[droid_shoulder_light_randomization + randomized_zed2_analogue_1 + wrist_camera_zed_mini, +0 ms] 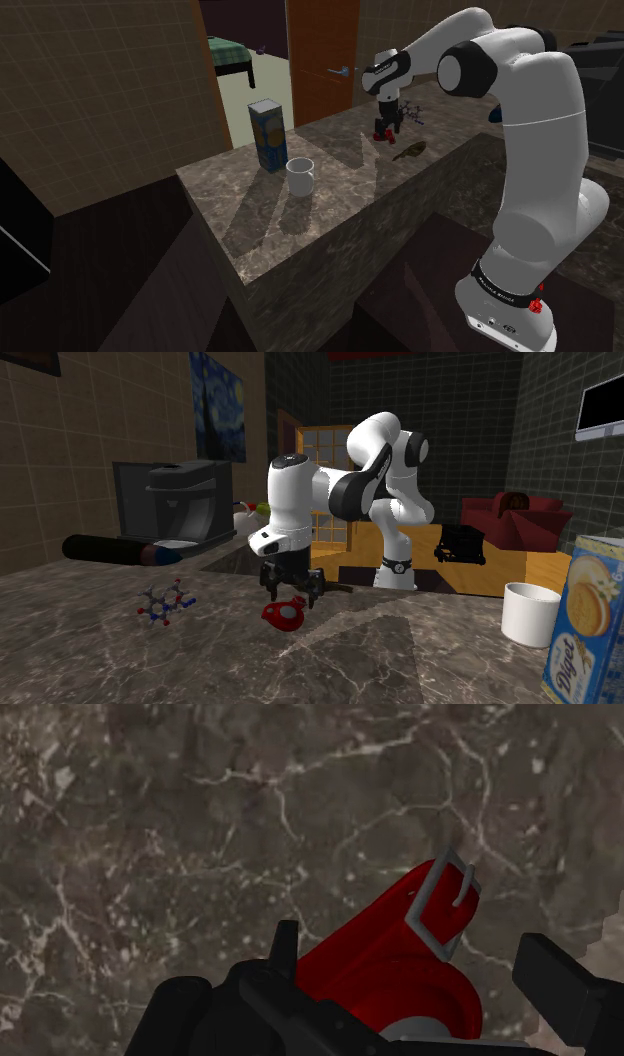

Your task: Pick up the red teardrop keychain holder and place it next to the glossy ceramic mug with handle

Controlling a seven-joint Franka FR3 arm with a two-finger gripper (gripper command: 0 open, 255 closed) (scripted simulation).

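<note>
Red on brown-veined marble: the keychain holder (pixel 283 614) lies on the counter (pixel 330 215) just under the gripper (pixel 291 592), whose fingers stand spread to either side without touching it. A sound grasp, to my eye, means sinking lower and closing squarely across the body, clear of the metal buckle (pixel 440 904). In the shoulder view the white mug (pixel 301 176) waits at 8 o'clock, open stone between. A box (pixel 267 136) at the mug's 11 o'clock and the counter's edge beyond limit the room.
</note>
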